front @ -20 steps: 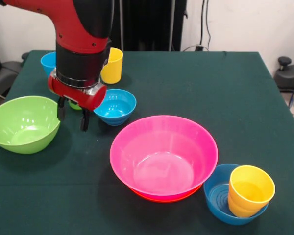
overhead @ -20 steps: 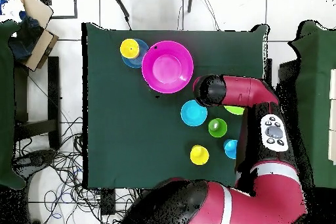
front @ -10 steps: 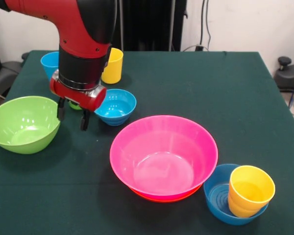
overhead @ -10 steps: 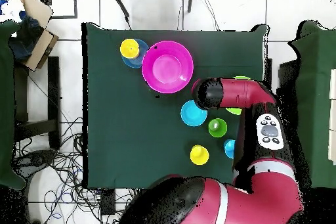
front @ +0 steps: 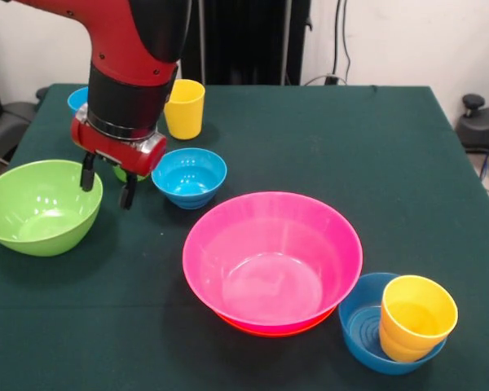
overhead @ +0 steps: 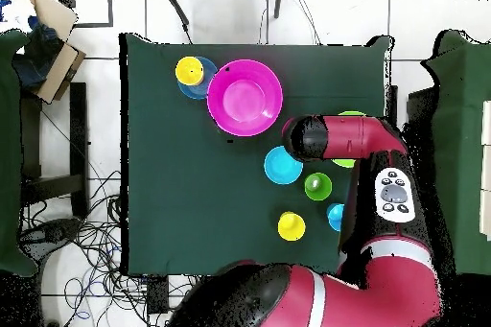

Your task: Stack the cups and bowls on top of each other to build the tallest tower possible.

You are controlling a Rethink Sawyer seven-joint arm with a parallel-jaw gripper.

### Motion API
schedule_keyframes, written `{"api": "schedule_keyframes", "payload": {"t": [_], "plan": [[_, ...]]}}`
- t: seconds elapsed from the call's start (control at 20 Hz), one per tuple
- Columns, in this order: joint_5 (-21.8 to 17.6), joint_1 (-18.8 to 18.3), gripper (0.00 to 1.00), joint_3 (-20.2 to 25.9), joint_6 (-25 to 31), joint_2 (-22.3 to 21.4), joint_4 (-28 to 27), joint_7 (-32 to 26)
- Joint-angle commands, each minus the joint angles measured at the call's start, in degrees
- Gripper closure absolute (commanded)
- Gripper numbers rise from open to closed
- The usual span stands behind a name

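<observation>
Across the green-covered bench [front: 326,147], nothing is stacked into a tower yet beyond two small pairings. Largest is the pink bowl [front: 272,259], low centre of the front view, seated on something red or orange whose rim shows beneath it; which bowl that is cannot be told. Glossy, thin-walled and rigid, it looks light and slippery, so the rim is the only sensible place to pinch it. Next in size, the lime green bowl [front: 39,205] sits at the left edge, upright and empty, of the same smooth plastic, likely to skid on the cloth if nudged.

Just beside its right rim hangs the gripper [front: 106,186], jaws parted and holding nothing, fingers pointing down, apart from the bowl. One small blue bowl [front: 189,177] stands right of the gripper; another blue bowl [front: 373,324] at lower right carries the squat yellow-orange cup [front: 416,316] tilted inside it. These small pieces should be stiff enough for a wall-and-rim grip, though the gloss invites slipping.

At upper left stand the yellow cup [front: 184,108] and the light blue cup [front: 79,98], partly hidden behind the arm. A green cup [overhead: 317,186] shows in the overhead view, near the arm. The tapered cups are best taken across the rim.
</observation>
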Motion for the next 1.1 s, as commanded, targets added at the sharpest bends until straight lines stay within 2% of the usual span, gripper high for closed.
{"api": "schedule_keyframes", "payload": {"t": [0.05, 0.25, 0.65, 1.1], "plan": [[-4.1, 1.4, 0.0, 1.8, 1.5, 1.9, 1.1, -5.0], [-2.7, -1.8, 0.0, 5.0, -2.0, 2.6, 3.9, -5.9], [-3.6, -1.2, 0.0, 4.1, -8.0, 4.1, 5.8, -1.5], [-4.1, -3.0, 0.0, 5.0, -13.6, 5.0, 8.0, -2.5]]}}
